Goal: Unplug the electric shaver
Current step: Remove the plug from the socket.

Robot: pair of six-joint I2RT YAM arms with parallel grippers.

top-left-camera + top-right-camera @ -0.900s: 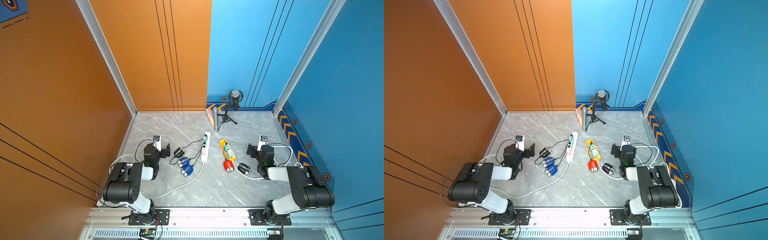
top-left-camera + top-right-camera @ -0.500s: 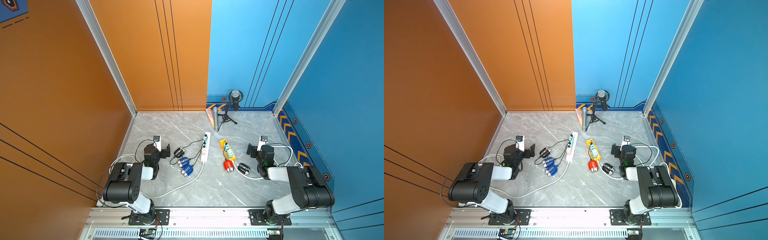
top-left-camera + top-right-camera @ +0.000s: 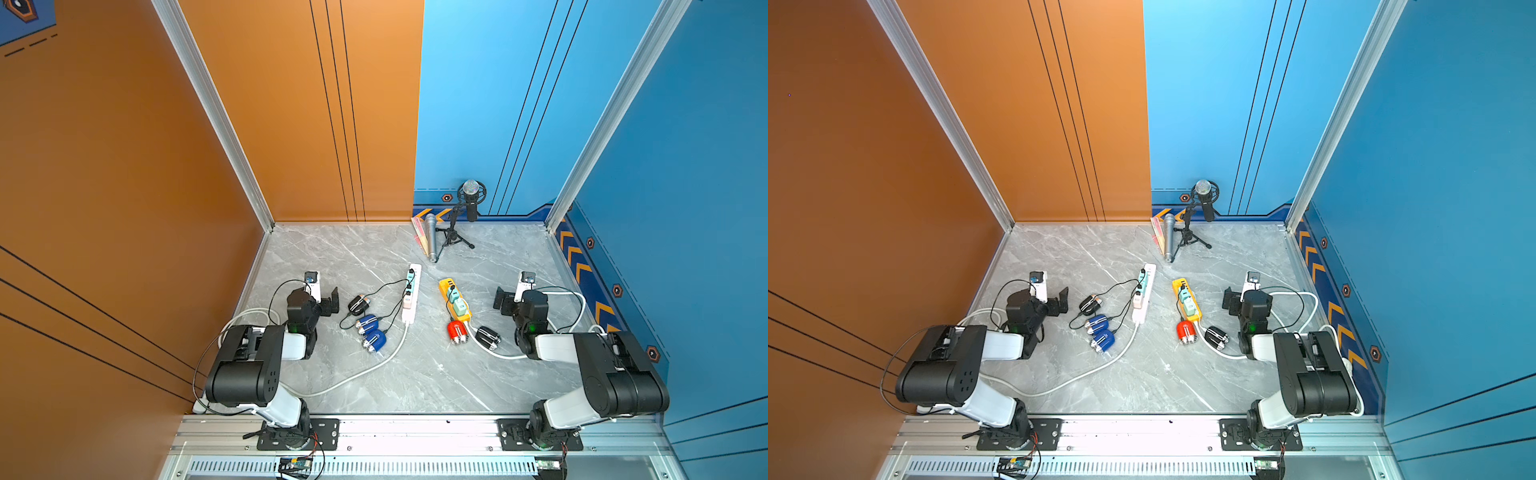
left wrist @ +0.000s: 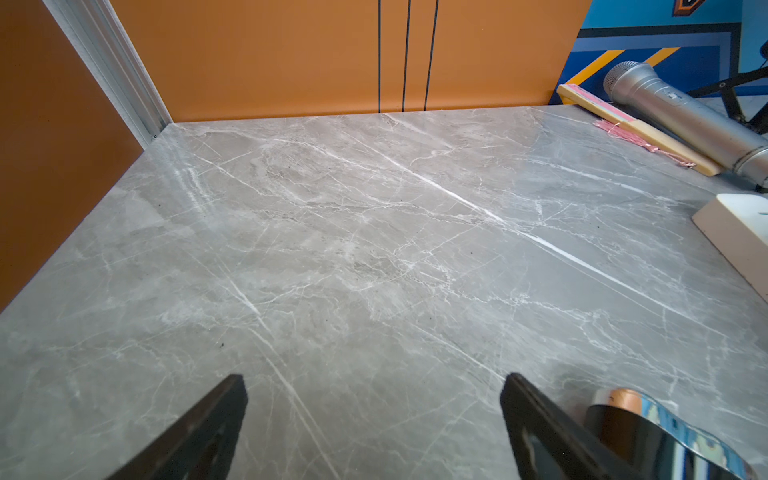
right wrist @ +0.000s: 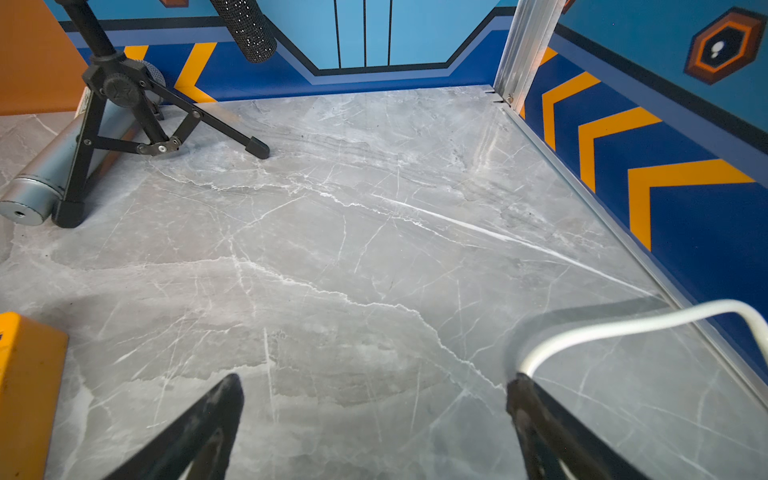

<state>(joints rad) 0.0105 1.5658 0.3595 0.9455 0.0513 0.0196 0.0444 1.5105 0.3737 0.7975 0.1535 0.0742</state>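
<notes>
Several electric shavers lie on the grey marble table. A black shaver [image 3: 358, 304] and two blue ones [image 3: 366, 323] have black cords running to a white power strip [image 3: 411, 293]. A red shaver [image 3: 456, 331] and another black one [image 3: 488, 337] lie at the near end of a yellow power strip [image 3: 455, 299]. My left gripper [image 3: 328, 302] is open, low over the table just left of the black shaver [image 4: 648, 432]. My right gripper [image 3: 503, 301] is open, right of the yellow strip [image 5: 29, 386]. Neither gripper [image 4: 374, 415] [image 5: 374, 415] has anything between its fingers.
A silver microphone [image 3: 431, 237] and a folded fan [image 4: 640, 129] lie at the back. A black microphone on a tripod [image 3: 455, 232] stands beside them. White cables trail from both strips and loop by my arms. Walls enclose three sides.
</notes>
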